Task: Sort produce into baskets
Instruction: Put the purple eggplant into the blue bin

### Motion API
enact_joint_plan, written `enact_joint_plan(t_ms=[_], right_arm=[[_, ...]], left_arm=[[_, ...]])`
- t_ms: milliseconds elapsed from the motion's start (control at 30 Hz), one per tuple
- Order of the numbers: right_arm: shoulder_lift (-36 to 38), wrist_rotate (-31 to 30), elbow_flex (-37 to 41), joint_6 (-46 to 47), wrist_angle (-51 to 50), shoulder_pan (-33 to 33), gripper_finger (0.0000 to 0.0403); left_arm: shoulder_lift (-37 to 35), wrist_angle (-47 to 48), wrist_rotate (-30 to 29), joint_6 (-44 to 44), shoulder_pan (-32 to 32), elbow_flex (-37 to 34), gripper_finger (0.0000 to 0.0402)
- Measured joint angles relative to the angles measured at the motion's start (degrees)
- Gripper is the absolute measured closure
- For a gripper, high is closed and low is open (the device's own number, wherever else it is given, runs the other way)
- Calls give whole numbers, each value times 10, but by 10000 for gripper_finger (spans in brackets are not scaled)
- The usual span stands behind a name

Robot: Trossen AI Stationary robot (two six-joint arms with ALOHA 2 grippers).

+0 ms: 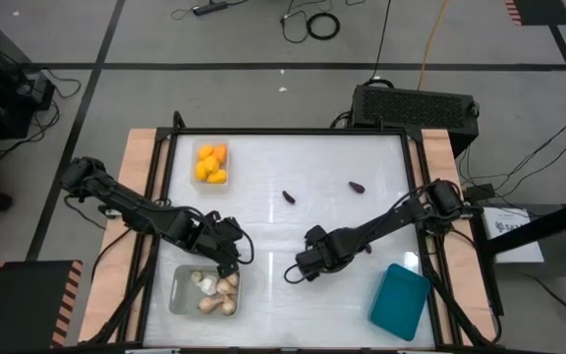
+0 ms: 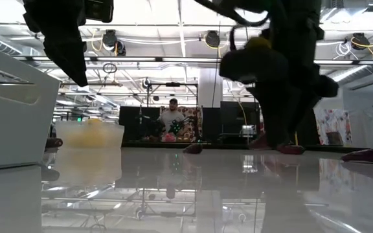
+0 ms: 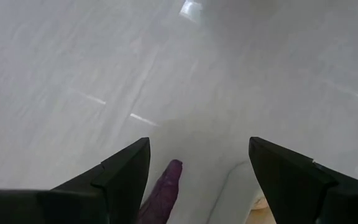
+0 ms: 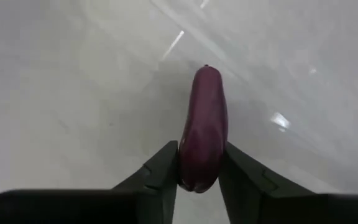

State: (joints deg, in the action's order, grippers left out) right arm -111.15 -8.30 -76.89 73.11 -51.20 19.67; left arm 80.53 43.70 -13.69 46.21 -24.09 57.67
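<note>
Right wrist view: right tool (image 4: 199, 171) clamps eggplant (image 4: 204, 124), angled toward table (image 4: 73, 93).

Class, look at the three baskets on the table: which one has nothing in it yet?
The teal basket, at the table's near right corner. The clear basket holds orange-yellow fruits, and the greyish basket holds pale bulbs.

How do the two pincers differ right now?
The right pincer is closed on a purple eggplant; the left pincer is open and holds nothing, though another eggplant lies on the table below its fingers. The right is over the table's middle, the left at the edge of the grey basket. Both point down at the table.
</note>
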Motion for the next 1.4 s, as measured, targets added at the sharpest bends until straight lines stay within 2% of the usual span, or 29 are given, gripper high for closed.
enact_joint_plan(t_ms=[200, 500, 667, 800, 1100, 1400], right_arm=[[1, 33, -69, -51, -55, 20, 325], [2, 25, -204, -65, -260, 75, 327], [3, 11, -258, -52, -338, 124, 328], [3, 9, -266, -31, -389, 164, 328], [15, 39, -264, 24, -388, 256, 328], [58, 43, -264, 188, -388, 360, 328]], left_arm=[[0, -15, 0, 0, 0, 0, 123], [0, -65, -1, -1, 0, 0, 123], [0, -82, -3, -1, 0, 0, 123], [0, -91, -3, -1, 0, 0, 123], [0, -98, -3, 1, 1, 0, 123], [0, -141, -15, 16, 18, 0, 123]])
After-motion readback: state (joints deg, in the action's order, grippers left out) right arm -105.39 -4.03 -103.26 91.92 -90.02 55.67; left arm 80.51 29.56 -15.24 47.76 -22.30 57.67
